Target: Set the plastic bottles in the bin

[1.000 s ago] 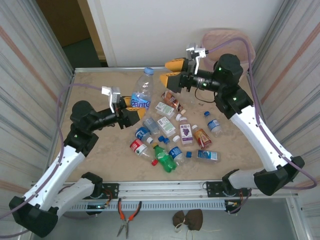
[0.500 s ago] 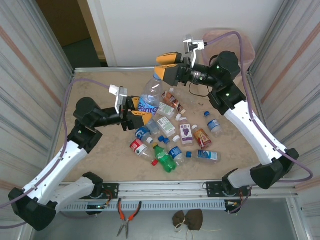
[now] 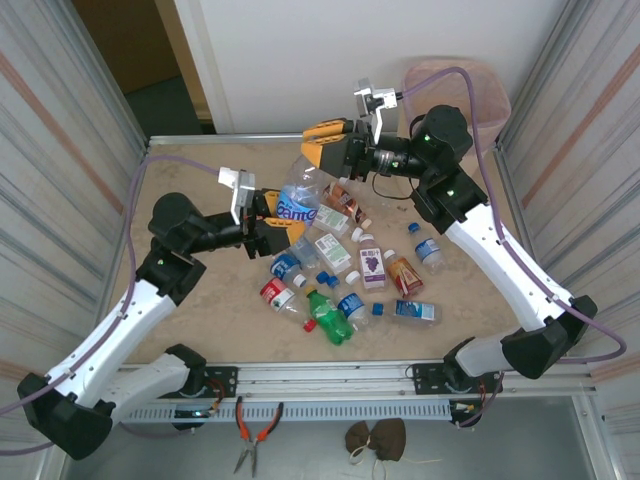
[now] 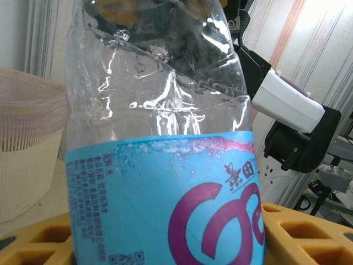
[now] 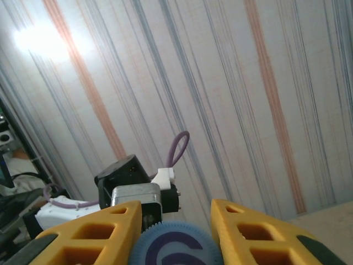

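Up above the table's middle, the left gripper (image 3: 275, 222) pinches a large clear bottle (image 3: 297, 200) across its blue label, one yellow finger on each side. In the left wrist view the bottle (image 4: 160, 165) rises between the yellow fingers (image 4: 298, 232), its label in blue with purple lettering and its clear upper part dented and creased.

The right gripper (image 3: 314, 146) reaches in from the far right and meets the same bottle at its top end. In the right wrist view its yellow fingers (image 5: 105, 232) are pressed in on the ridged blue cap (image 5: 174, 251), which sits between them. So both grippers have hold of one bottle, the left at the label and the right at the cap, and the bottle hangs tilted in the air between them.

Below it, the other plastic bottles (image 3: 340, 270) lie scattered on the table (image 3: 460, 300): a green one (image 3: 328, 315) near the front, a red-labelled one (image 3: 275, 295) to its left, and one with a purple grape label (image 3: 372, 265) near the centre.

The bin (image 3: 495, 100) stands at the far right corner behind the right arm, well apart from the held bottle. In the left wrist view its ribbed beige wall (image 4: 27, 149) and pinkish bag rim show to the bottle's left.
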